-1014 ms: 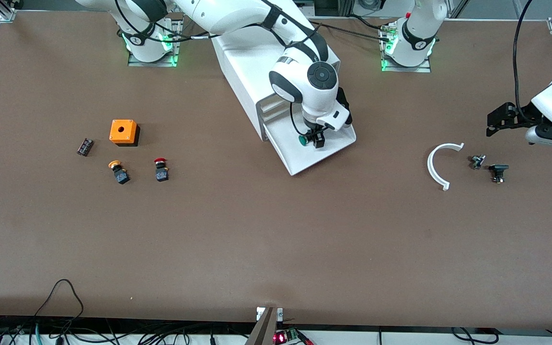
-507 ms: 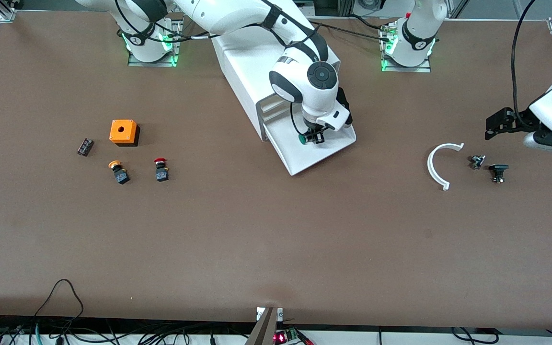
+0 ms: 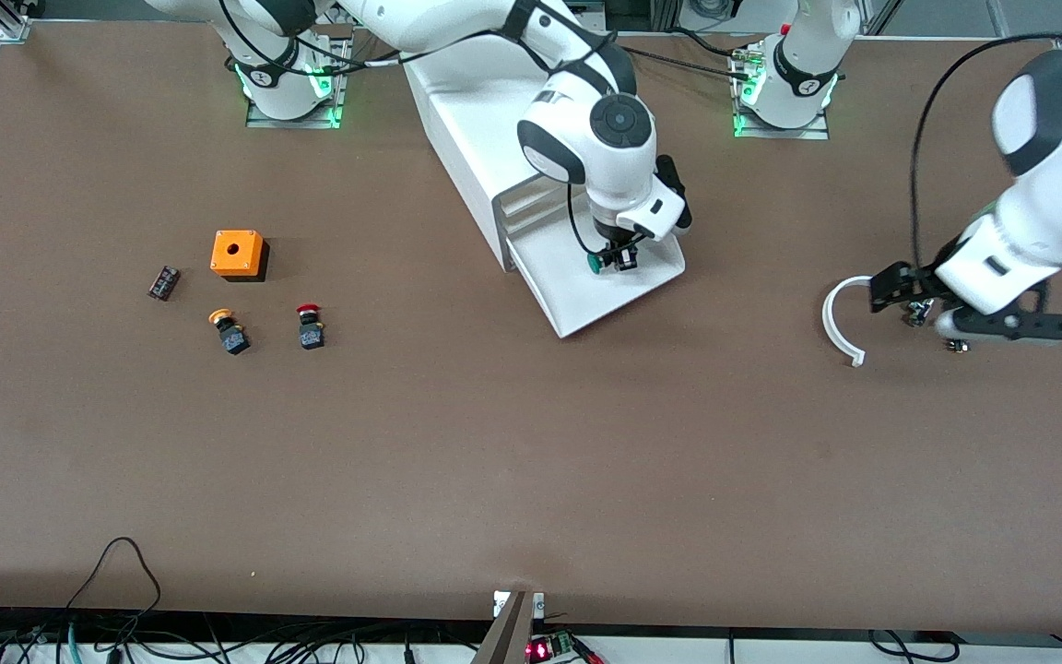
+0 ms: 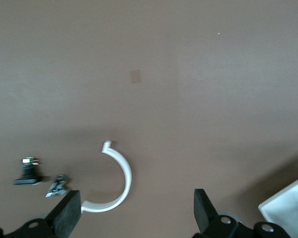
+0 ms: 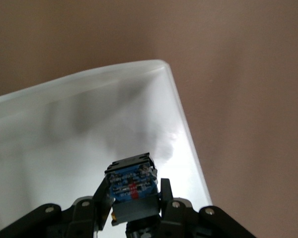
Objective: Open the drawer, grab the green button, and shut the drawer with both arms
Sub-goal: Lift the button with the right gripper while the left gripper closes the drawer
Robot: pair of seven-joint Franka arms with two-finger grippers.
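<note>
Button (image 3: 594,264), green-capped with a black body, is pinched between the fingers of the right end effector (image 3: 621,258) and is held over the open drawer (image 3: 586,295). In the right wrist view the fingers (image 5: 166,193) clamp both sides of the button body (image 5: 131,186), whose blue underside faces the camera, with the white drawer floor (image 5: 64,148) below it.

The drawer is the lowest tray of the white cabinet (image 3: 476,120) and stands pulled out toward the front camera. The cabinet sits on the desk (image 3: 494,461) between the two arm bases.

The left end effector (image 3: 900,290) hangs over the desk at the left arm's end, above a white curved clip (image 3: 833,323). Its fingers are spread wide apart and hold nothing; the left wrist view shows both fingertips (image 4: 67,213) apart, with the clip (image 4: 120,186) below them. Two small dark parts (image 4: 39,178) lie just beside the clip on the desk.

Toward the right arm's end of the desk lie an orange box (image 3: 238,254), a small dark block (image 3: 163,282), an orange-capped button (image 3: 229,332) and a red-capped button (image 3: 311,327). The two buttons lie nearer to the front camera than the box.
</note>
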